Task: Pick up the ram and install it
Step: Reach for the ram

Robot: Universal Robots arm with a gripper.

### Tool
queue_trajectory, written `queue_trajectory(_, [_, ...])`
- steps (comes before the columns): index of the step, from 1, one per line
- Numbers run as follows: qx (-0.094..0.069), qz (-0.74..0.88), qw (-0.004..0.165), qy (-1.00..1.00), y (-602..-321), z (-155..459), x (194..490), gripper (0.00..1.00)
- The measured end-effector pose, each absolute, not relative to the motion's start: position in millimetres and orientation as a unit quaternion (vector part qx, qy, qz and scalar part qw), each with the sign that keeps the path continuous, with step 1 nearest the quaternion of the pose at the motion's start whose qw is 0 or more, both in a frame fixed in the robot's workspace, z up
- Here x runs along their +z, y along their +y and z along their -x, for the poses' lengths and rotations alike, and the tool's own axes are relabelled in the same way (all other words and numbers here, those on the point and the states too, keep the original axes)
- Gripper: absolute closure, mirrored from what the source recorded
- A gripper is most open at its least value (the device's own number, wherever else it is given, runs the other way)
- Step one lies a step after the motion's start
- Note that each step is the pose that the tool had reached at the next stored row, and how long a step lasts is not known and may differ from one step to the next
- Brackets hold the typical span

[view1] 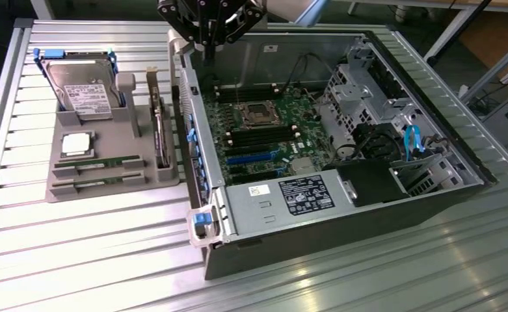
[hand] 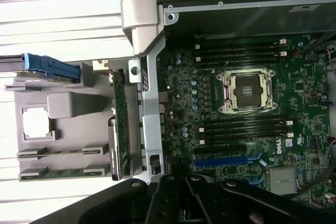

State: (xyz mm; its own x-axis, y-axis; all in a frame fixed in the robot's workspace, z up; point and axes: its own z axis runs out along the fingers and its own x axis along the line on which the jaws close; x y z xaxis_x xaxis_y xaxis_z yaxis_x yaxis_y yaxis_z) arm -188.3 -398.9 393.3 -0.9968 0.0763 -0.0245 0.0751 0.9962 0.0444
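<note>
Two ram sticks lie side by side in slots at the front of a grey holder tray (view1: pixel 141 188): one ram (view1: pixel 97 166) and the other ram (view1: pixel 97 184). The wrist view shows them as ram (hand: pixel 58 153) and ram (hand: pixel 59 172). My gripper (view1: pixel 209 43) hangs high over the far left corner of the open computer case (view1: pixel 341 214), well away from the tray. Its black fingers (hand: pixel 167 195) are shut with nothing between them. On the motherboard (view1: pixel 276 140), black memory slots (hand: pixel 244 128) run on both sides of the CPU socket (hand: pixel 247 90).
The tray also holds a hard drive with blue rails (view1: pixel 80 88), a square silver CPU (view1: pixel 76 144) and a green card standing on edge (view1: pixel 160 133). The case's raised side wall (view1: pixel 188 130) stands between tray and motherboard. Cables and a drive cage (view1: pixel 410 149) fill the case's right side.
</note>
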Motion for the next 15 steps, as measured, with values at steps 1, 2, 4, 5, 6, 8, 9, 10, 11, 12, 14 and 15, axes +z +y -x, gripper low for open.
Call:
queue_trajectory(1, [0.022, -0.038, 0.013, 0.999, -399, 191, 393, 0.90])
queue_trajectory(2, [0.022, -0.038, 0.013, 0.999, -399, 192, 393, 0.90])
queue_trajectory(4, [0.022, -0.038, 0.013, 0.999, -399, 195, 393, 0.90])
queue_trajectory(5, [0.022, -0.038, 0.013, 0.999, -399, 197, 393, 0.90])
queue_trajectory(6, [0.022, -0.038, 0.013, 0.999, -399, 197, 393, 0.90])
queue_trajectory(8, [0.022, -0.038, 0.013, 0.999, -399, 200, 393, 0.90])
queue_trajectory(9, [0.022, -0.038, 0.013, 0.999, -399, 201, 393, 0.90])
queue_trajectory(10, [0.022, -0.038, 0.013, 0.999, -399, 203, 393, 0.90])
queue_trajectory(11, [0.022, -0.038, 0.013, 0.999, -399, 205, 393, 0.90])
queue_trajectory(12, [0.022, -0.038, 0.013, 0.999, -399, 208, 393, 0.90])
queue_trajectory(14, [0.022, -0.038, 0.013, 0.999, -399, 212, 393, 0.90])
queue_trajectory(15, [0.022, -0.038, 0.013, 0.999, -399, 214, 393, 0.90])
